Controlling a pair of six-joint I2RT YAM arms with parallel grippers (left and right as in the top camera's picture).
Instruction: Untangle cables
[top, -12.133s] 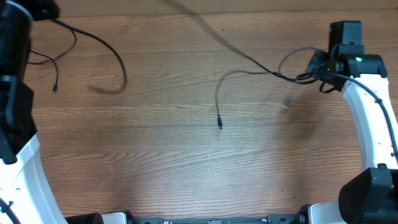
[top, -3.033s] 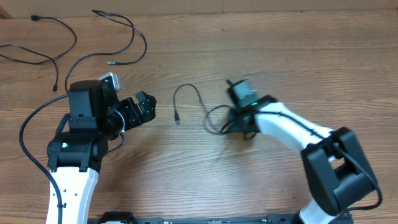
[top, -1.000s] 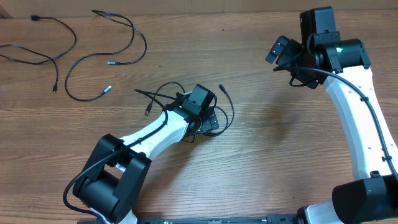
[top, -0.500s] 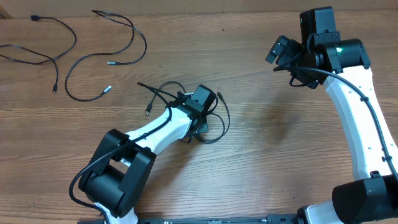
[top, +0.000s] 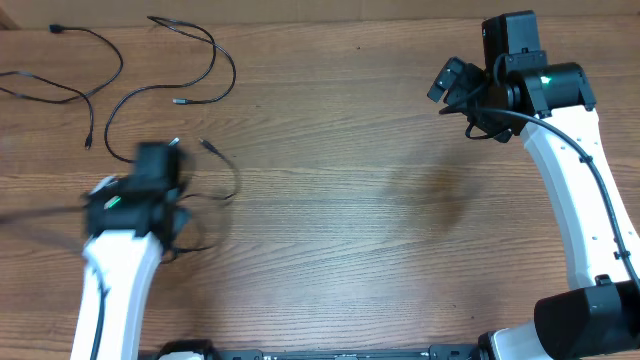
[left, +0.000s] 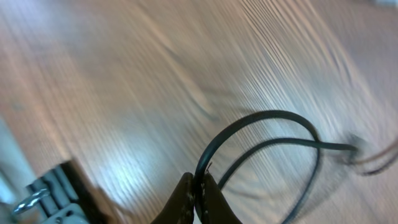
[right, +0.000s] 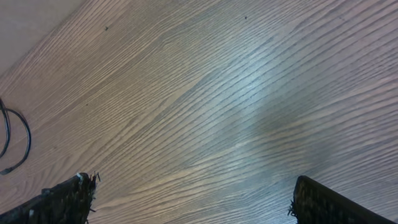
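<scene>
the left gripper (left: 198, 190) is pinched fully shut on a thin black cable (left: 267, 116), gripping it at the very tips of its fingers, so the cord rises out of the jaws in a loop with a second strand running just under it. in the overhead view the left arm (top: 120, 240) is smeared with blur at the left side of the wooden table (top: 350, 250), which i read as a fast carry. the held cable trails off its right side, with one small plug end (top: 205, 146) pointing up and away. i cannot tell whether that trailing piece is one cord or several knotted together. two more cables lie separately in the far left corner, one (top: 118, 60) nearest the edge and the other (top: 233, 75) in a wide curve just beyond the arm. the right gripper (top: 452, 80) hangs well apart at the far right, jaws spread wide with nothing between them. the main risk is the tip grip: a cord this thin and slick could slide out if the trailing loops drag on the wood. the second is closeness, since the held cable is near the curved cord already laid out, and a loose plug end sweeping over it could hook it and tangle them. setting it down on those cords would also spoil the sorting.
</scene>
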